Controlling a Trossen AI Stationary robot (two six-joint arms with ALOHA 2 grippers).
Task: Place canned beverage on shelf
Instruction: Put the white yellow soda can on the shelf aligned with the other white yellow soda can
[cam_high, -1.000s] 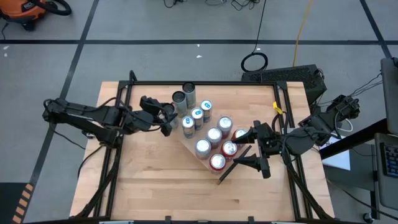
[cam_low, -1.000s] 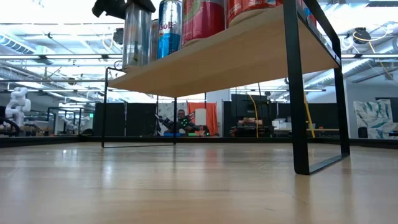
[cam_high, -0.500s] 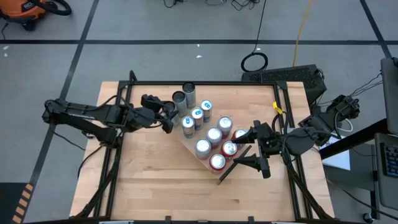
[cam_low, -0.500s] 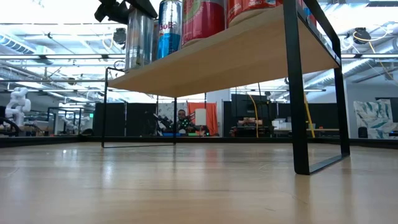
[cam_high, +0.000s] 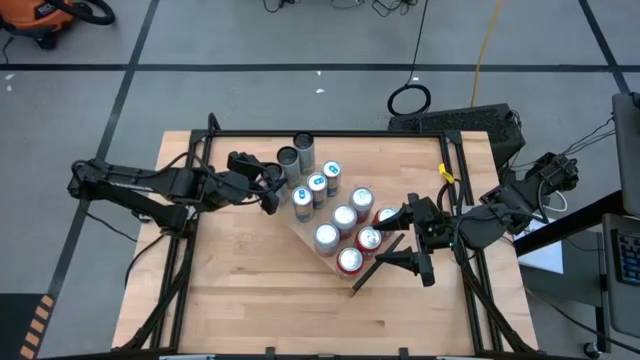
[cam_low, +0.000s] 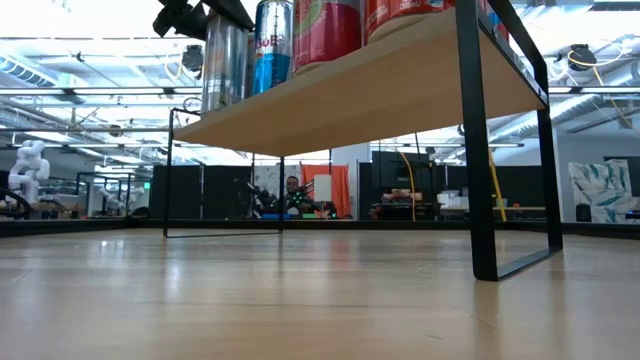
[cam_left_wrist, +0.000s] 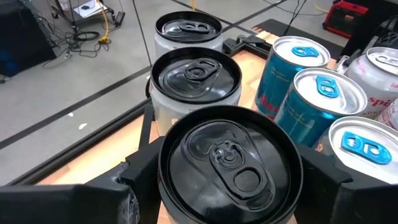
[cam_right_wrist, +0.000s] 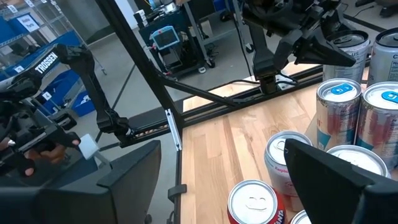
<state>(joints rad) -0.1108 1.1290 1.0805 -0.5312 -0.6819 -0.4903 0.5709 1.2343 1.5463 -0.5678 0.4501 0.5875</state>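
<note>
- Light-wood rectangular shelf (cam_high: 312, 226) w/ thin black end rails sits angled mid-table in high view. Left gripper (cam_high: 270, 190) at shelf's upper-left edge, fingers closed on black-topped silver can (cam_high: 277, 180); two like cans (cam_high: 296, 154) stand just beyond.
- Right gripper (cam_high: 398, 237) beside shelf's right end, fingers apart, holding nothing.
- Low view: shelf board (cam_low: 400, 75) overhead, silver can (cam_low: 222, 60) standing at its far-left end.
- Left wrist view: black can lid (cam_left_wrist: 229, 162) clamped btwn pads; blue-tab cans (cam_left_wrist: 320, 99) alongside on shelf.
</note>
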